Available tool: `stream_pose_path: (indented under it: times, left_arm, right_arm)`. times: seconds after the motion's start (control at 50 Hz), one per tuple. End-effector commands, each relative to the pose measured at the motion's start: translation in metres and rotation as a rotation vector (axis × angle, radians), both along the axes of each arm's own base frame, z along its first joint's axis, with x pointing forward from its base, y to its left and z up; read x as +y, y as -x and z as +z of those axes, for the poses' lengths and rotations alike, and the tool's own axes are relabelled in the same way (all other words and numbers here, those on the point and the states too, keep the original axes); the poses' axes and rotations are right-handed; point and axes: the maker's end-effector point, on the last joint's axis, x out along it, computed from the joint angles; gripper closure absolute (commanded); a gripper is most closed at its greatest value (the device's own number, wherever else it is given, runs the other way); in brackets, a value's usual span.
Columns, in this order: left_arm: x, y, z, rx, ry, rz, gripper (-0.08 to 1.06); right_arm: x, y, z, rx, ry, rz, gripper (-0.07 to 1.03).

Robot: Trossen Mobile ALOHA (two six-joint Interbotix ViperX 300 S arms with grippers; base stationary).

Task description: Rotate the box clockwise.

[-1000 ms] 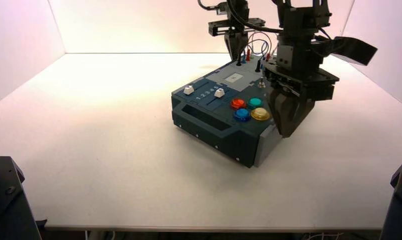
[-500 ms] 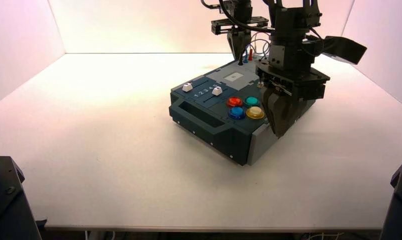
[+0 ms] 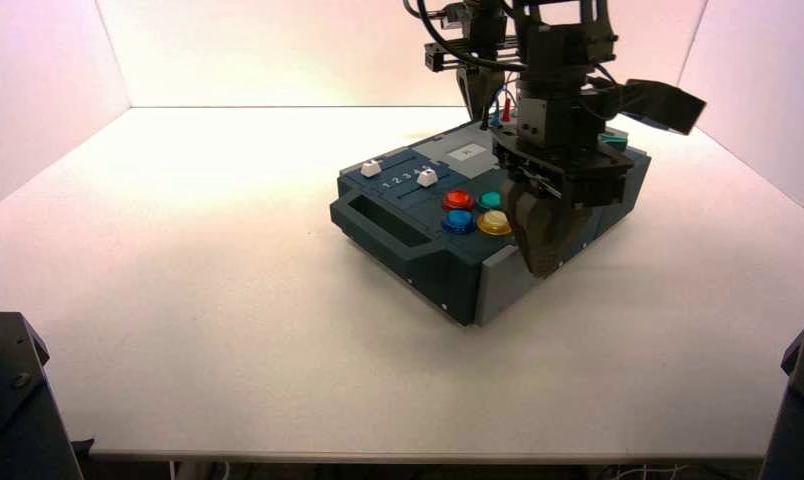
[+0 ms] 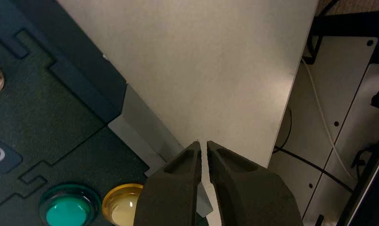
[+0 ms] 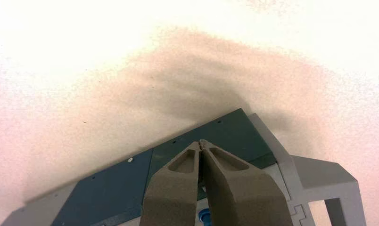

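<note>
In the high view, a large dark blue-grey panel box (image 3: 458, 285) lies flat right of centre on the pale tabletop (image 3: 228, 350), turned askew, one dark end handle (image 3: 378, 232) facing the near left. The left gripper (image 3: 541, 272), nearly closed, is at the box's long side by the near corner, beside the yellow round button (image 3: 495, 222); the right gripper (image 3: 477, 118) is at the opposite side, near the far end. The clockwise turn looks partway done, the box standing diagonal to the table's edge; how much remains cannot be told, as no finishing angle shows. In the left wrist view, the fingertips nearly meet over the tabletop just beside the light grey side panel (image 4: 147, 122), contact uncertain. In the right wrist view, the other pair, closed and seemingly gripping nothing, reaches over the box's edge, near the light grey far handle (image 5: 319, 174); further pushing from both sides would likely complete the turn.
</note>
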Motion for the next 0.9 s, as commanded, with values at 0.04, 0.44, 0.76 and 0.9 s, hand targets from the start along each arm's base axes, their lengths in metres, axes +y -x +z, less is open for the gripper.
stream_pose_path:
  times: [0.04,0.44,0.76,0.9]
  left_arm:
    - [0.043,-0.043,-0.015,0.006,-0.041,0.107,0.87]
    - [0.065,-0.058,-0.021,0.007,-0.051,0.148,0.88]
    - [0.078,-0.075,-0.017,-0.008,-0.036,0.197,0.88]
    - [0.076,-0.078,-0.015,-0.015,-0.029,0.195,0.88]
  right_arm:
    - [-0.018,-0.001,0.001,0.011,0.01,-0.026,0.99]
    - [-0.041,-0.002,-0.002,0.026,0.016,-0.065,0.99]
    - [-0.043,-0.001,-0.004,0.032,0.018,-0.068,0.99]
    - [-0.042,-0.003,-0.001,0.021,0.016,-0.066,0.99]
